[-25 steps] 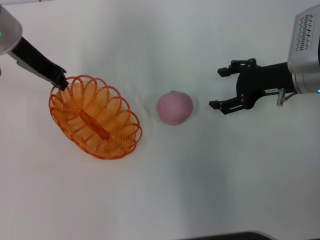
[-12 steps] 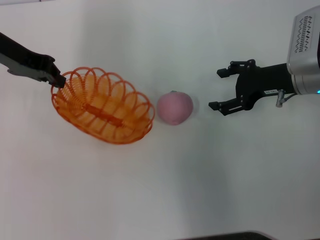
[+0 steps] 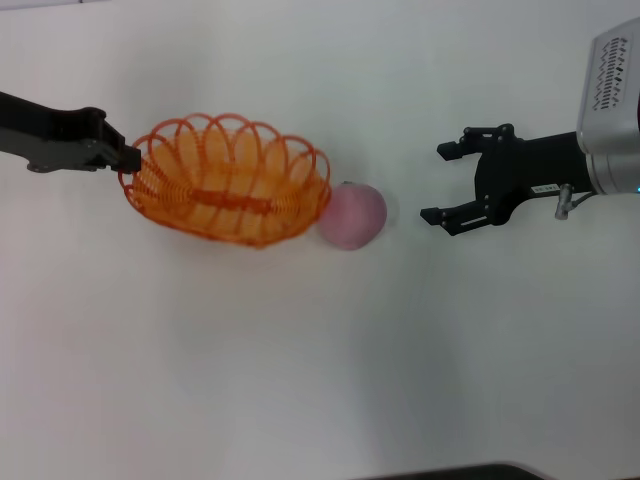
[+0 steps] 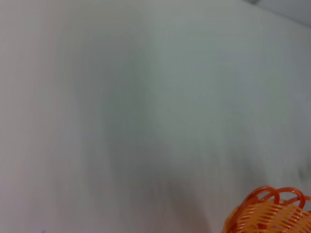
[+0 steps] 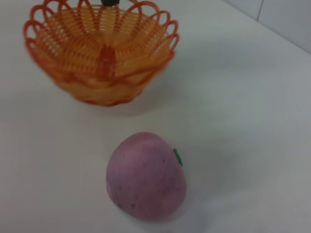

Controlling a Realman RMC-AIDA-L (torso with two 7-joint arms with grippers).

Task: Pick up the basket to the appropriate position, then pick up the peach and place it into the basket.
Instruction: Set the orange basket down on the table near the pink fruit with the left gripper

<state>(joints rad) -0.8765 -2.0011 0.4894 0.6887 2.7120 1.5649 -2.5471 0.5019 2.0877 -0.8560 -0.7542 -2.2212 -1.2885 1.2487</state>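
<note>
Over on the left side of the white tabletop [image 3: 300, 380], the left gripper [image 3: 128, 158] has its black fingers pinched tight on the rim of the oval orange basket of looped plastic wire [image 3: 230, 180], gripping it at the end farthest from the fruit. The basket looks tilted in the head view, and from that angle its other end overlaps the edge of the round matte pink peach [image 3: 352, 215]. Can't really tell if they're actually touching though. From the right wrist view there's a clear strip of table between the basket [image 5: 102, 53] and the peach [image 5: 146, 176], so it looks like the basket is sitting just beside it or a bit above it.

The peach itself is resting on the table about mid-scene, with a tiny green bit showing on its side in the right wrist view.

The right gripper [image 3: 448, 182] is off to the right of the peach, near it but not touching, with its black fingers spread wide and pointed toward the fruit, nothing between them.

The left wrist view only catches a corner of the basket [image 4: 272, 213].
</note>
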